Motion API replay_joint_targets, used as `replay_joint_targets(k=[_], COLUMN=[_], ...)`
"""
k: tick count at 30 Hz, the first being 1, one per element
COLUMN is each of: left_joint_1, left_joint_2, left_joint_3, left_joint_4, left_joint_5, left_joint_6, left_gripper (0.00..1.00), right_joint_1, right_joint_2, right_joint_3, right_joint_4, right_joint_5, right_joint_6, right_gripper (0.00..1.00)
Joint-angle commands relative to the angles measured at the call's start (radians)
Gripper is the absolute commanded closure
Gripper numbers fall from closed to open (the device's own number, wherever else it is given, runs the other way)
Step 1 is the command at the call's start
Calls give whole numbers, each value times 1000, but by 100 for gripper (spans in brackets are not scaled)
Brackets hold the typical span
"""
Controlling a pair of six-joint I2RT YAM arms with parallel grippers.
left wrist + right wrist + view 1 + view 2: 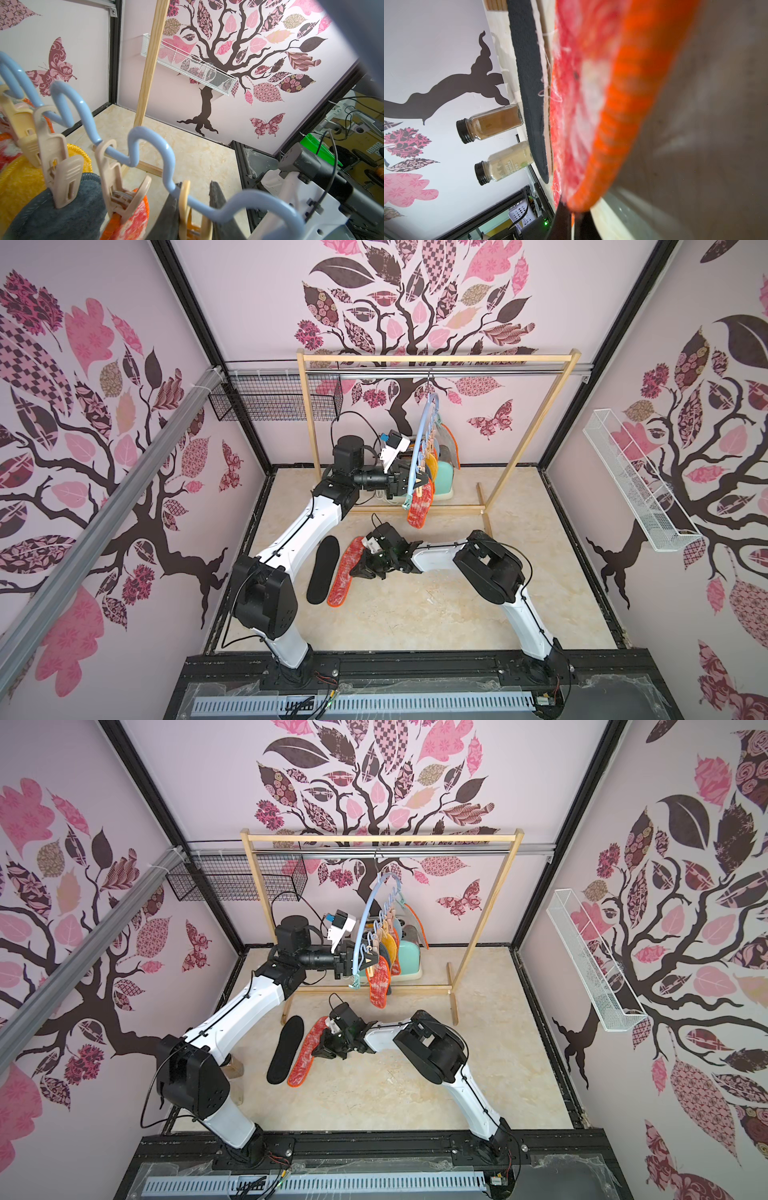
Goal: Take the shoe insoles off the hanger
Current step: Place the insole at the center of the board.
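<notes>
Nearest the front, the right arm [440,556] reaches low across the cream marbled tabletop [415,614]. The right jaws are clamped shut on the orange edging of a red-white mottled shoe insole [341,572]. The right wrist view shows that edge pinched between two dark fingers [560,224]. This insole rests on the tabletop, off the clips. Just beside it, almost parallel, lies a black foot-shaped insole [323,570], nothing touching it.

Further back, the left arm [299,531] stretches up to the pale blue plastic hanger [420,427], which dangles from the tall wooden garment rack [436,358]. The left jaws are closed around a beige clothespin [185,205] on the hanger's wavy lower bar, a dark finger on either side.

Along that bar other beige pins hold a second red-white insole [133,224], a dark grey fleecy insole [62,218] and a mustard yellow insole [18,182]. More insoles hang behind them in both top views, too bunched to count.

At the very back, a mint-green and cream container [442,475] sits on the tabletop under the rack.
</notes>
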State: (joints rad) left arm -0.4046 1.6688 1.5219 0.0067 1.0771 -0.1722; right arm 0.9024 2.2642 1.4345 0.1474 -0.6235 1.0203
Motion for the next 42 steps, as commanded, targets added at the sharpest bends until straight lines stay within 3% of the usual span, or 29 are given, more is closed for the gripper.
replay_joint_targets(k=[1,5,8,12,19,26,31,39,42], left_joint_1=[5,4,5,4,5,6,7,9,9], left_joint_2=[-31,-29,-27,-22,-24,-26,-29,-33,-37], left_joint_3=[-7,-5,-5,-2,-5,-3,-5,-10,-10], left_joint_4=[7,6,5,4,1,-1,-10,-21,-18], left_joint_5=[0,1,1,3,1,0,-4,-10,-13], left_joint_6=[8,10,10,10,14,16,23,30,28], left_gripper=[89,88,88,88,88,88,88,88,88], right_joint_1=[1,3,-1,-12,-33,-50,-53,-49,-46], right_joint_2=[41,37,33,6,-71,-219,-409,-972,-1150], right_joint_3=[38,37,41,29,-54,-245,-417,-782,-915], right_joint_4=[-54,-66,-94,-125,-137,-101,-101,-167,-121], right_joint_5=[-34,-34,-44,-29,-12,57,132,489,564], right_joint_6=[-29,-42,-63,-100,-134,-181,-306,-604,-671], right_gripper=[99,94,74,59,56,57,58,58,58])
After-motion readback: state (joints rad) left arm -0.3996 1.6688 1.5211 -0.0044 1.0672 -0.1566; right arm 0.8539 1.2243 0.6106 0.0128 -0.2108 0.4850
